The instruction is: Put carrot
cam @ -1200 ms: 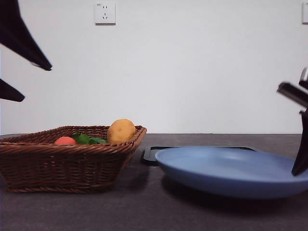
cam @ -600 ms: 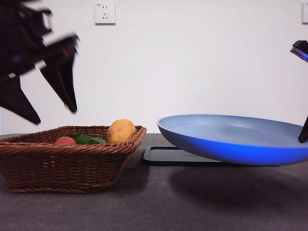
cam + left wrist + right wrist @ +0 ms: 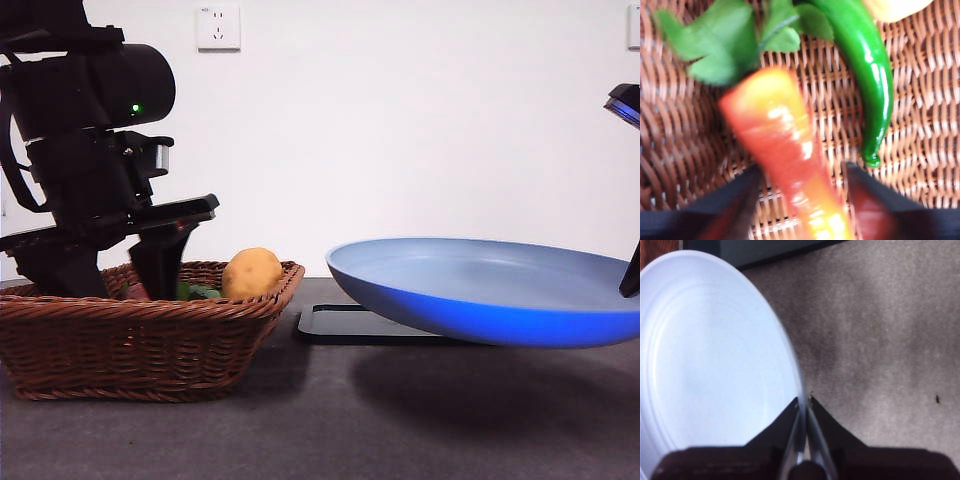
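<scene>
On the dark worktop (image 3: 300, 430), inside the wicker basket (image 3: 130, 340): carrot (image 3: 785, 150) lengthwise between left gripper (image 3: 802, 200) jaws, spread, not yet clenched; right gripper (image 3: 804, 407) pinching the blue plate (image 3: 480, 295) aloft.

Even light, blurred carrot (image 3: 785, 155), soft shadows
</scene>
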Controlling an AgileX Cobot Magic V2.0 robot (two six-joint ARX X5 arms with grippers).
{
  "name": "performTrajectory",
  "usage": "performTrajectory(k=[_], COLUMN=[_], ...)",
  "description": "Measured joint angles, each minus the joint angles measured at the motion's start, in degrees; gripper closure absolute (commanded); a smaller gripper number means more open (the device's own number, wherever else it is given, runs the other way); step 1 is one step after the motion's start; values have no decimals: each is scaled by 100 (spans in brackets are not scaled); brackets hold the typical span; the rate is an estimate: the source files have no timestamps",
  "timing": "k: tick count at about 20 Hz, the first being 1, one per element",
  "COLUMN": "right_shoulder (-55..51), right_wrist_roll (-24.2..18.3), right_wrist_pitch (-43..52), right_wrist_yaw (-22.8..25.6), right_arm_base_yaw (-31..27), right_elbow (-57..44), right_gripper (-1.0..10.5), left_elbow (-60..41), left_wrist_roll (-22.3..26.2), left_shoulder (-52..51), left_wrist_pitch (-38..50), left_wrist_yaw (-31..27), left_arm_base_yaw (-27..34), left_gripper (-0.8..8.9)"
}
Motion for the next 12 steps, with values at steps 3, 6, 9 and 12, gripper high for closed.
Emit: performTrajectory(k=[3,6,9,12], right_shoulder=[0,0,0,0], right_wrist_roll=[0,0,-4,-13], right_wrist_pitch=[11,11,11,11], right_wrist_yaw=[0,0,0,-2], right_arm_base_yaw=[0,0,0,0], right_elbow=[0,0,0,0], right_gripper=[943,943,943,943], left_elbow=[0,92,566,1095], left_wrist_roll=[0,52,197,212], left_shoulder=[4,-22,-658,-1086], left_wrist_pitch=[26,-120,-328,28], left_wrist_yaw=[13,68,811,2894], left_arm_base_yaw=[0,0,0,-245], left_gripper=[714,714,714,714])
